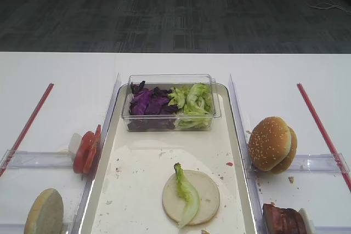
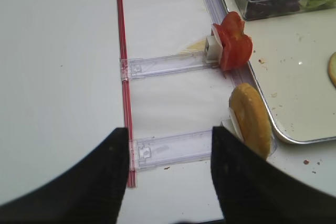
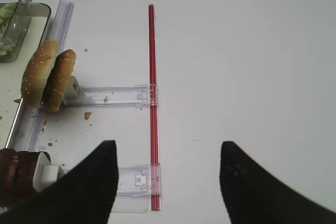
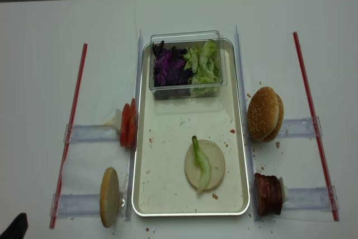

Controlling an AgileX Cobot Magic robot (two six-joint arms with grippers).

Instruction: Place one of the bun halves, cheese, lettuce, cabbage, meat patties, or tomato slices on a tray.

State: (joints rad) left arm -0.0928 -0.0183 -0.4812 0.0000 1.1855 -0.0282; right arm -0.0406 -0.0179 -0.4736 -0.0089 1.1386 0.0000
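A flat pale bun half lies on the tray with a strip of lettuce across it. A clear tub holds purple cabbage and more lettuce. Tomato slices and a flat bun half stand in the left racks. Sesame bun halves and meat patties stand in the right racks. No cheese shows. My left gripper hangs open over the near left rack. Over the near right rack my right gripper is open and empty.
Clear plastic racks run out from both long sides of the tray to red strips on the white table. The tub fills the tray's far end. Crumbs speckle the tray floor and the table by the buns.
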